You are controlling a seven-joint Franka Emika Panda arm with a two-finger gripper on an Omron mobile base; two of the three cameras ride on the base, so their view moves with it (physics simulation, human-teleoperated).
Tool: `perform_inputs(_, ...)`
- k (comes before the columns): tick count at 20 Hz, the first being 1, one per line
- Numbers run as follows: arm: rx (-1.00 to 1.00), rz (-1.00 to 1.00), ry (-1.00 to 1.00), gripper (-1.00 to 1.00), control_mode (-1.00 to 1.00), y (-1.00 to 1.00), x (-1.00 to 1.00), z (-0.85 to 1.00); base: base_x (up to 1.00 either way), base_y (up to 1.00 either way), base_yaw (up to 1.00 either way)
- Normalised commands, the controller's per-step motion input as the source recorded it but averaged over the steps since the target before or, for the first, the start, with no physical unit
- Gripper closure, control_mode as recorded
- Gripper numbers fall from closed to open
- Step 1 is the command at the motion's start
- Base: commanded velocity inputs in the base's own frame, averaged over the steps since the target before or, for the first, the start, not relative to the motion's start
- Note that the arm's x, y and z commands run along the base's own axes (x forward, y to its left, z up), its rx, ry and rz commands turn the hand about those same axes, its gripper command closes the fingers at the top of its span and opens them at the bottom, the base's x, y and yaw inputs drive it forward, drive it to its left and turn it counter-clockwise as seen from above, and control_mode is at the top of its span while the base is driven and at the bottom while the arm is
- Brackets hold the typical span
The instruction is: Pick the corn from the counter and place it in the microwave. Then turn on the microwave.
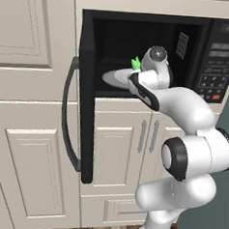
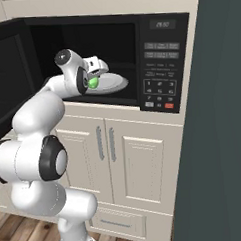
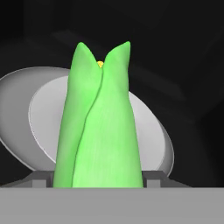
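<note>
End effector point(image 2: 93, 74), centre-left of the right base view, gripped the corn point(image 3: 99, 122) lengthwise, tips forward, inside the open microwave point(image 2: 162, 60), over its plate point(image 3: 26, 113), apparently positioned for release.

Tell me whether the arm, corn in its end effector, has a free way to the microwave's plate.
Probably yes: the microwave door is swung wide open, the end effector already holds the corn at the cavity mouth, and the plate lies bare ahead.
</note>
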Motion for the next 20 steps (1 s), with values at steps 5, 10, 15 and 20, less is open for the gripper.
perform_inputs(5, 0.00, 0.00, 0.00, 1.00, -1.00, 0.00, 0.04, -0.02, 0.00, 0.00, 0.00)
perform_inputs(10, 0.00, 0.00, 0.00, 1.00, -1.00, 0.00, 0.03, -0.01, 0.00, 0.00, 0.00)
perform_inputs(15, 0.00, 0.00, 0.00, 1.00, -1.00, 0.00, 0.02, 0.00, 0.00, 0.00, 0.00)
perform_inputs(20, 0.00, 0.00, 0.00, 1.00, -1.00, 0.00, 0.04, 0.00, 0.00, 0.00, 0.00)
